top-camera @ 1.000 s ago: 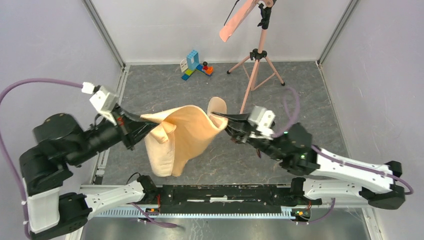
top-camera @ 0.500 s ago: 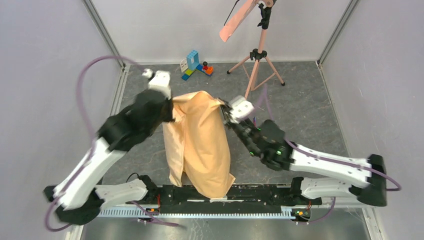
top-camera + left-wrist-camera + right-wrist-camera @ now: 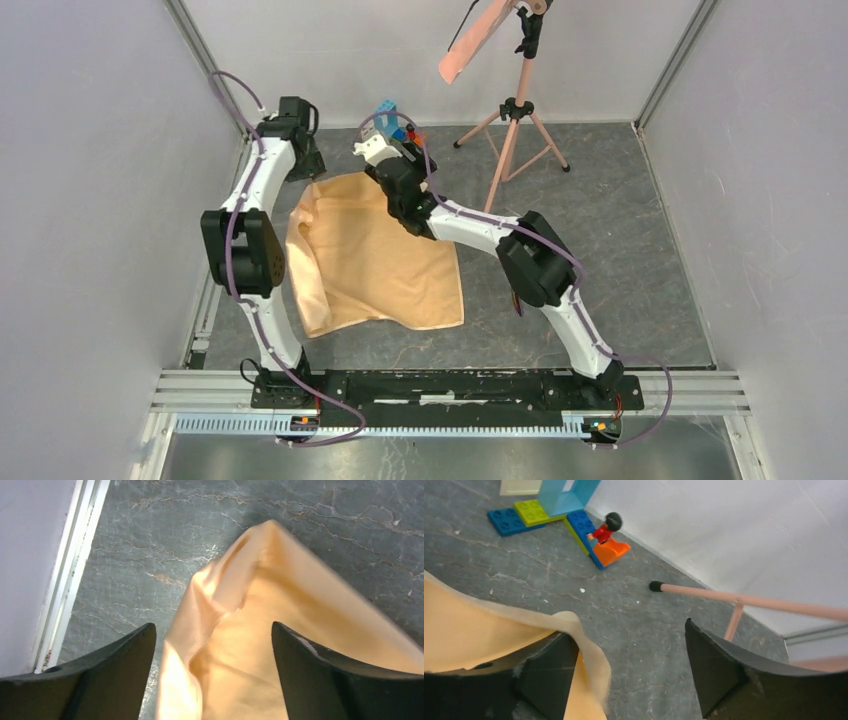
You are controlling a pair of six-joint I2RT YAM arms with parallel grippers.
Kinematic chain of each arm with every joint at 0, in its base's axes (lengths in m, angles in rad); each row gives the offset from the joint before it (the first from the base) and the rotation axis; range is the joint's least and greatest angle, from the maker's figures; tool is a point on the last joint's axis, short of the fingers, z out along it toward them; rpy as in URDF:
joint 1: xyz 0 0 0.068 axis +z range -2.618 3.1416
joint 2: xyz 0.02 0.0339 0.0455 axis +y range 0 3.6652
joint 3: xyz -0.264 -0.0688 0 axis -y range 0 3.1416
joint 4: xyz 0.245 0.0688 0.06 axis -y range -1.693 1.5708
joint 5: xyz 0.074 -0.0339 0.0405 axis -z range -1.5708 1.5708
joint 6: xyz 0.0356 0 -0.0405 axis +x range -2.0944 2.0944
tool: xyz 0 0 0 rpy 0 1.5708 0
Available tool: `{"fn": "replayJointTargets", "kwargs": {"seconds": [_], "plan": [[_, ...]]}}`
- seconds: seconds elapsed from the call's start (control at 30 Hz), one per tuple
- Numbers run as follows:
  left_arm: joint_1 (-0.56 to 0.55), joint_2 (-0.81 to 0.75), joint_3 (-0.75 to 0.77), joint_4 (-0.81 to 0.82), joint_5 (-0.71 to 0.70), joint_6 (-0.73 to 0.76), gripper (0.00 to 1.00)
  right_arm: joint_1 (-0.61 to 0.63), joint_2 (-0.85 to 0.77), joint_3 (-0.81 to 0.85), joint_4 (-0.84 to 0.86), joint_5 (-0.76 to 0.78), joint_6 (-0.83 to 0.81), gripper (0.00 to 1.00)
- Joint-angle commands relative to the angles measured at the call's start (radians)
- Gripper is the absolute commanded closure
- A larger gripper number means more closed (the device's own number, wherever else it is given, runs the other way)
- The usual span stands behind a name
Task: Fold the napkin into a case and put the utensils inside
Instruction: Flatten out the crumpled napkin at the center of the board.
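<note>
The peach-tan napkin (image 3: 375,255) lies spread on the dark table, rumpled along its left side. My left gripper (image 3: 307,162) hangs over its far left corner. In the left wrist view the two black fingers stand wide apart around a raised fold of the napkin (image 3: 260,630), so the left gripper (image 3: 212,635) is open. My right gripper (image 3: 392,175) is over the far right corner. It is open (image 3: 629,630) too, with a corner of the napkin (image 3: 474,635) draped against its left finger (image 3: 549,665). A utensil lies right of the napkin, partly hidden by my right arm; a case is out of view.
Toy bricks with a small figure (image 3: 395,125) (image 3: 569,515) stand just beyond the napkin by the back wall. A pink tripod (image 3: 515,120) stands at the back right, one leg (image 3: 744,600) close ahead of the right gripper. A metal rail (image 3: 65,580) edges the table's left side.
Both arms have swung away from me to the far side, carrying the napkin from the air down onto the table. Both grippers have opened and let go of its corners.
</note>
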Motion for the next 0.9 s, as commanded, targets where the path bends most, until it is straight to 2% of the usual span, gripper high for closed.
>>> {"fn": "replayJointTargets", "kwargs": {"seconds": [0.0,0.07,0.13,0.2,0.3,0.43,0.6,0.73,0.87], "plan": [[0.030,-0.089,0.050,-0.042,0.160,-0.010,0.00,-0.021,-0.002,0.247,-0.445,-0.128,0.131,0.09],[0.033,-0.177,-0.040,-0.017,0.221,-0.022,0.00,-0.022,-0.124,0.072,-0.441,-0.256,0.216,0.07],[0.033,-0.276,-0.169,0.051,0.302,-0.045,0.00,-0.024,-0.279,-0.145,-0.362,-0.391,0.326,0.02],[0.033,-0.352,-0.286,0.125,0.415,-0.079,0.00,-0.030,-0.368,-0.298,-0.312,-0.505,0.407,0.02],[0.034,-0.408,-0.444,0.249,0.607,-0.143,0.00,-0.031,-0.423,-0.396,-0.306,-0.582,0.516,0.02],[0.046,-0.384,-0.550,0.363,0.705,-0.229,0.00,-0.035,-0.441,-0.467,-0.260,-0.681,0.589,0.02],[0.064,-0.293,-0.602,0.572,0.750,-0.329,0.00,-0.034,-0.424,-0.511,-0.206,-0.807,0.652,0.05],[0.064,-0.216,-0.575,0.635,0.592,-0.342,0.02,-0.036,-0.399,-0.539,-0.185,-0.830,0.696,0.06],[0.100,-0.130,-0.532,0.687,0.511,-0.369,0.07,-0.038,-0.392,-0.579,-0.148,-0.855,0.712,0.07]]}}
